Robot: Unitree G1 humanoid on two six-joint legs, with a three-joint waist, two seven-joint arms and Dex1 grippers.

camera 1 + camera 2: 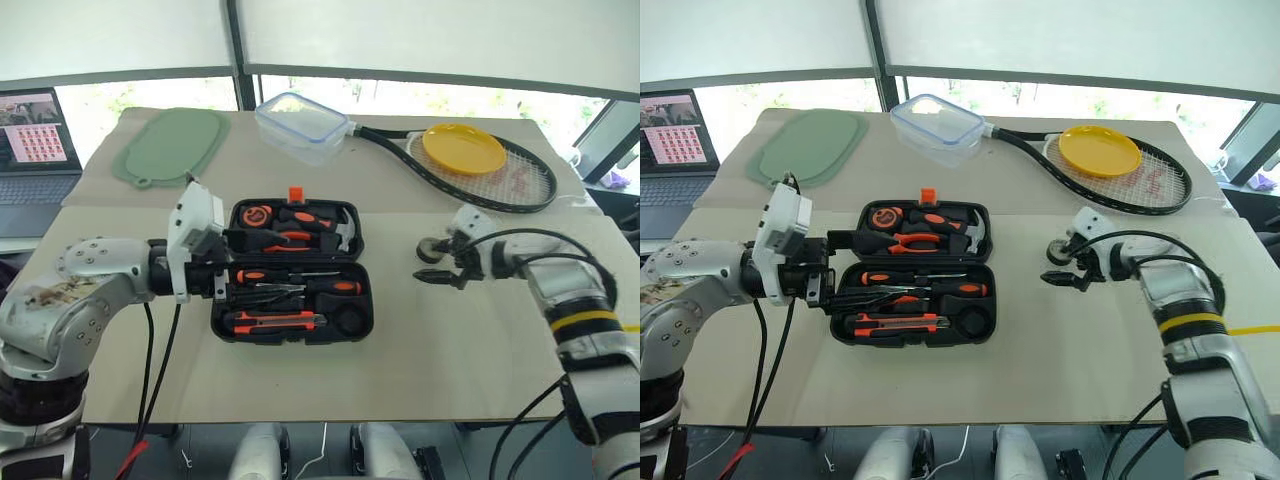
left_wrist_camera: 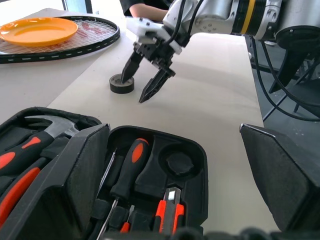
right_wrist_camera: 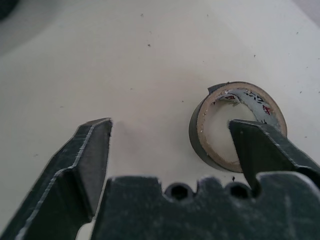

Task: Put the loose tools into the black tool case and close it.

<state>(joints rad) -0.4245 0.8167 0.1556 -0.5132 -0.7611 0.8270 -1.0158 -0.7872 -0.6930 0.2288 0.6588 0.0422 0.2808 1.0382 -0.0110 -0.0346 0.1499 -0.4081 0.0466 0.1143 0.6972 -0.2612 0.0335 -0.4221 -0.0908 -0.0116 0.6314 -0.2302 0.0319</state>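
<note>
- Setting: beige table (image 1: 420,350) by a bright window. Behind the work area lie a green mat (image 1: 172,146), a clear food container (image 1: 302,126), a tennis racket (image 1: 480,170) carrying a yellow plate (image 1: 463,149), and a laptop (image 1: 35,140) on the robot's far left.
- Black tool case (image 1: 292,270): lies open and flat at centre table, orange latch (image 1: 295,194) on the far edge. The near half holds the screwdrivers with black-orange handles (image 1: 300,283) and the orange-and-black utility knife (image 1: 275,321). The round recess (image 2: 179,163) at its corner is empty.
- Roll of tape (image 3: 235,125): the last loose tool I can see, flat on the table, well to the right of the case.
- Right gripper (image 2: 145,82): pointed down at the tape, fingers spread fairly wide. In the right wrist view one finger (image 3: 270,150) sits over the roll's hole, the other (image 3: 85,160) well off to the side on bare table. Nothing held.
- Left gripper (image 1: 225,265): at the left edge of the case, fingers wide apart, empty.
- Judgement, step in hand: pick up the tape.
- To do it well: lower until one finger drops inside the hole and the other is outside the wall, then close on the wall. A pinch begun too high would likely push the roll sliding.
- Then carry it to the round recess; closing the lid comes after.
</note>
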